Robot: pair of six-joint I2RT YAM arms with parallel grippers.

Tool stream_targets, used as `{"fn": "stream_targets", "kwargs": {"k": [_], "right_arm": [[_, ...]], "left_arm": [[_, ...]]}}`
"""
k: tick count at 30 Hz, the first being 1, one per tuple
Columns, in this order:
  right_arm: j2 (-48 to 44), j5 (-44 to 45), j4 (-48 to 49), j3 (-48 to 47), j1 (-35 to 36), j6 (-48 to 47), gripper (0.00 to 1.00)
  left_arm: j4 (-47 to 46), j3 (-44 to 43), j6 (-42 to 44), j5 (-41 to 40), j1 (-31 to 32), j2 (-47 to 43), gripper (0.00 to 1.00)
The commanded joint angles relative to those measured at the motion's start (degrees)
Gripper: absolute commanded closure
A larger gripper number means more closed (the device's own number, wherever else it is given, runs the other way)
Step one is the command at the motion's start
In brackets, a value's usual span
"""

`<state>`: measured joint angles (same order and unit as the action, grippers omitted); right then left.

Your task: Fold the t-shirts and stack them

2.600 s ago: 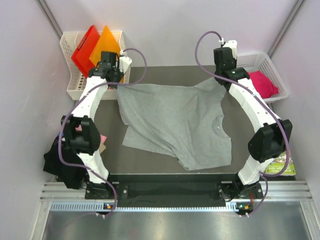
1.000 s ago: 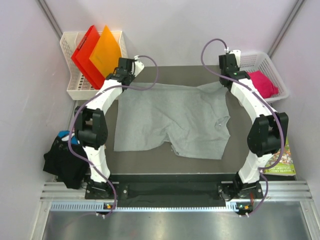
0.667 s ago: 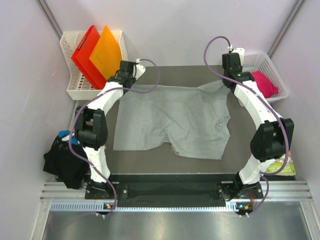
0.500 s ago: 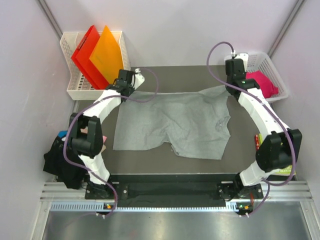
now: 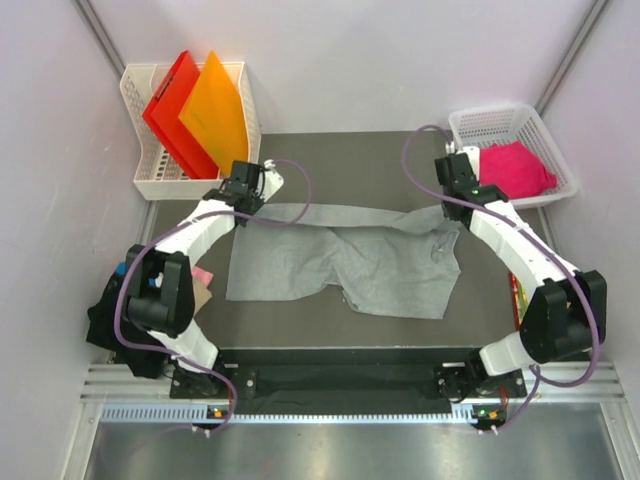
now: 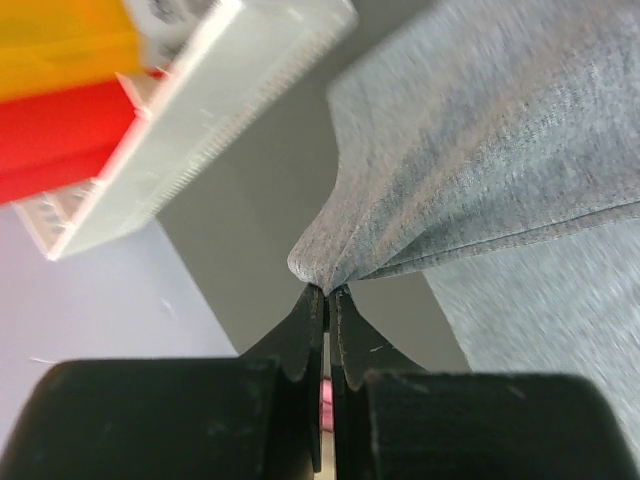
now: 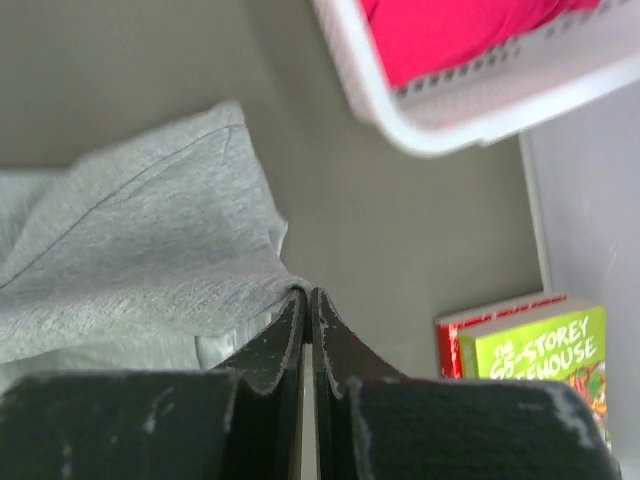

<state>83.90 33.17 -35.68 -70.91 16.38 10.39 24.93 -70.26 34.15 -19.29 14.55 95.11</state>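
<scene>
The grey t-shirt (image 5: pixel 390 270) has folded nearer, edge pinched by left fingers (image 6: pixel 303 345) and right fingers (image 7: pixel 287 338).

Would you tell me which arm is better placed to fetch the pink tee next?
Right. The right fingers, though shut on the grey tee, sit beside the basket holding the pink tee; the left fingers are across the table.

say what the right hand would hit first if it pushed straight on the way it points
Beyond the grey t-shirt that the right hand pinches, probably the bare table, just short of the white basket; depth is unclear.
</scene>
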Motion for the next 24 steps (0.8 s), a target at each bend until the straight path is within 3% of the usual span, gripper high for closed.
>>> {"fn": "stream_targets", "kwargs": {"k": [1,6,7,8,10,11,12,13,14,15,16,20,24], "right_arm": [[-4.53,1.20,-2.72,3.32,1.81,2.26,1.00],[-6.72,-0.12,-6.15,7.80,4.00,4.90,0.99],[-6.90,-0.21,-6.33,8.33,4.62,4.99,0.84],[-6.99,0.14,-6.68,8.68,5.49,5.51,0.77],[-6.91,0.14,-7.91,7.99,5.77,5.95,0.74],[-6.91,0.06,-8.26,7.38,5.85,5.95,0.71],[-6.73,-0.21,-8.79,5.54,5.85,5.87,0.64],[-6.21,-0.30,-9.40,4.13,5.85,5.69,0.46],[-5.59,-0.38,-10.19,2.64,5.85,5.34,0.41],[-4.11,-0.30,-11.33,-0.42,5.85,5.34,0.39],[-3.48,-0.47,-11.17,-1.67,5.94,4.99,0.40],[1.25,0.76,-6.07,-5.45,4.20,2.79,0.53],[11.78,-4.59,-2.56,-11.51,-0.03,4.28,0.59]], "left_arm": [[1.35,4.59,-2.51,1.79,0.31,-3.61,1.00],[2.67,8.29,-4.18,3.38,1.01,-3.88,1.00],[2.93,9.17,-4.35,3.55,1.01,-3.71,1.00],[3.11,9.35,-4.70,3.90,1.10,-3.53,1.00],[4.25,9.26,-4.97,4.34,1.10,-3.09,0.99],[4.69,8.92,-5.23,4.70,1.10,-2.83,0.93],[6.17,7.61,-5.32,4.87,1.10,-2.48,0.70],[6.97,6.64,-5.41,5.22,1.01,-2.39,0.58],[7.76,5.58,-5.76,5.57,1.10,-2.56,0.47],[8.38,2.79,-6.02,6.71,1.19,-3.00,0.38],[10.12,1.11,-6.29,7.85,1.27,-3.35,0.36],[11.98,-6.54,-7.69,11.63,5.47,-4.76,0.31],[10.67,-11.56,-8.84,16.29,11.55,-5.90,0.30]]}}
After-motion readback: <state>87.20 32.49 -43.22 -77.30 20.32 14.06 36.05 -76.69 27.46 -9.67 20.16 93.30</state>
